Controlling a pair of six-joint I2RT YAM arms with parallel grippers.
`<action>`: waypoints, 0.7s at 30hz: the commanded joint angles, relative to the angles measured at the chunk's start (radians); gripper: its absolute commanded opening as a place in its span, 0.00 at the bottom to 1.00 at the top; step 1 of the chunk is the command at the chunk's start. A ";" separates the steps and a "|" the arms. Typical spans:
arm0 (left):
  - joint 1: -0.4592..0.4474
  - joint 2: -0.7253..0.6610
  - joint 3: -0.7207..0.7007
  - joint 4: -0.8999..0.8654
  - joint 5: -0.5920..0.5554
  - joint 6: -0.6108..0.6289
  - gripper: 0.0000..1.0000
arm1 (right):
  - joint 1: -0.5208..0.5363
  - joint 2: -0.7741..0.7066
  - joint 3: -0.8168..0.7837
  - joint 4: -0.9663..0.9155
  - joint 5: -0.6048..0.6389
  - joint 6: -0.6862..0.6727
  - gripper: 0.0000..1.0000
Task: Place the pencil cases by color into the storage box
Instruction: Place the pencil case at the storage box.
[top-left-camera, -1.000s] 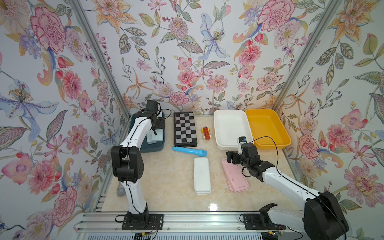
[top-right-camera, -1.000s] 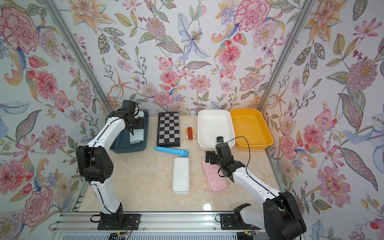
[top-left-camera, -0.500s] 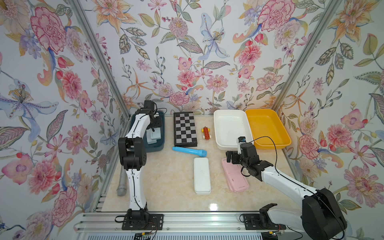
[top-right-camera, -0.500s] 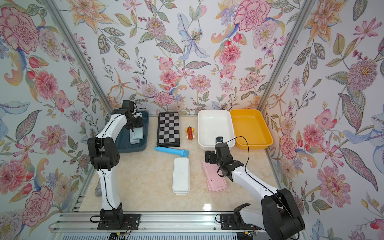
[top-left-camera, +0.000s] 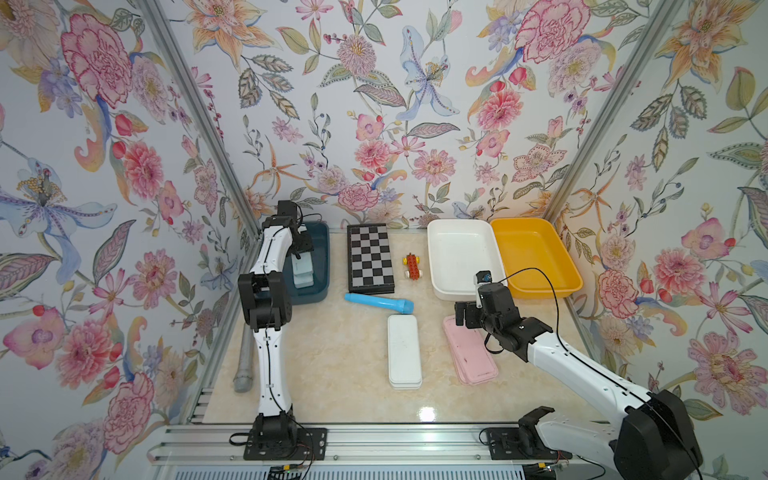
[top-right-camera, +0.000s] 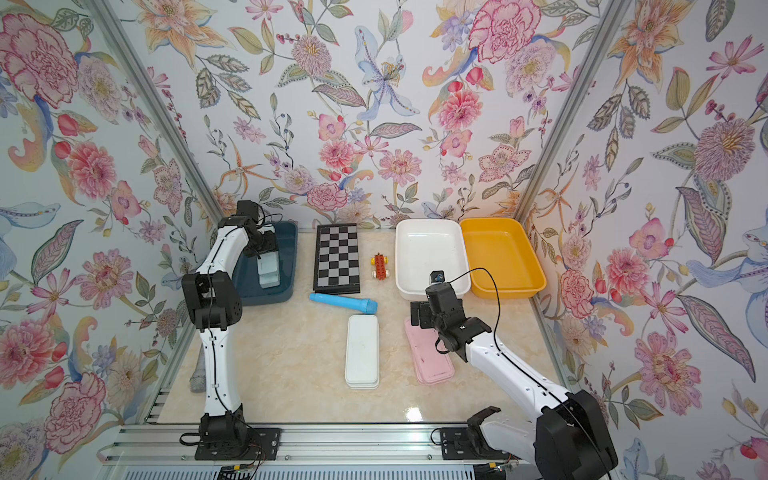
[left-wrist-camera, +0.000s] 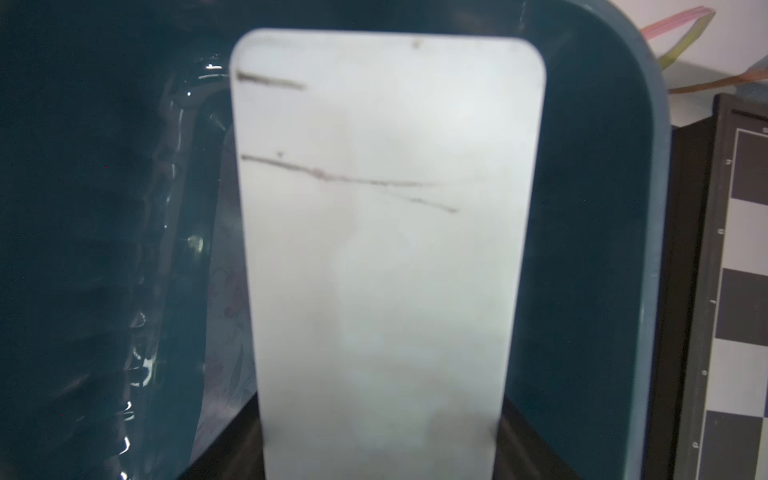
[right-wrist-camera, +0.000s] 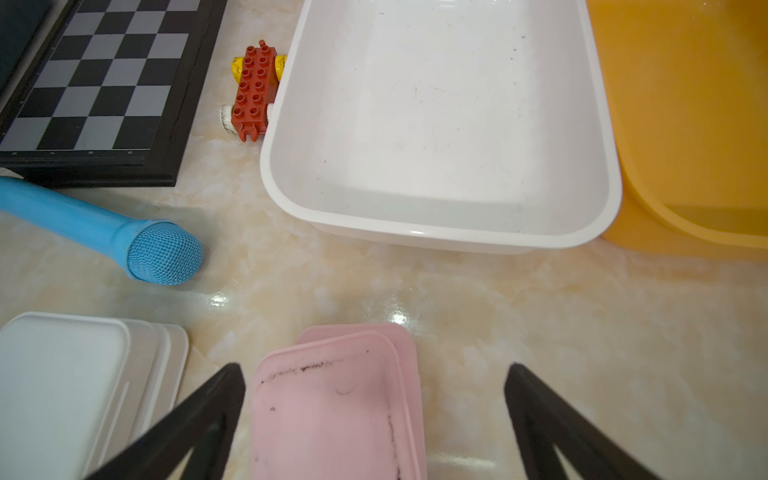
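My left gripper reaches into the dark blue storage box at the back left and is shut on a light blue pencil case. That case lies flat over other light blue pencil cases in the box. A stack of white pencil cases lies mid-table. To its right is a stack of pink pencil cases. My right gripper hangs open just above the far end of the pink stack, one finger on each side and neither touching.
A white box and a yellow box stand at the back right, both with nothing inside. A checkered board, a red toy brick car and a blue microphone-shaped tube lie between the boxes.
The left arm's elbow has swung in toward the dark blue box, while its gripper stays inside with the light blue case. The right arm has not moved.
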 joint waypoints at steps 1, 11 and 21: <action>0.008 0.053 0.040 -0.046 0.010 0.004 0.52 | 0.009 -0.006 0.071 -0.107 -0.024 -0.009 1.00; 0.029 0.092 0.037 -0.063 0.022 0.015 0.60 | 0.029 0.131 0.259 -0.272 -0.216 -0.042 1.00; 0.031 0.094 0.036 -0.064 0.038 0.029 0.98 | 0.050 0.205 0.319 -0.393 -0.166 0.006 1.00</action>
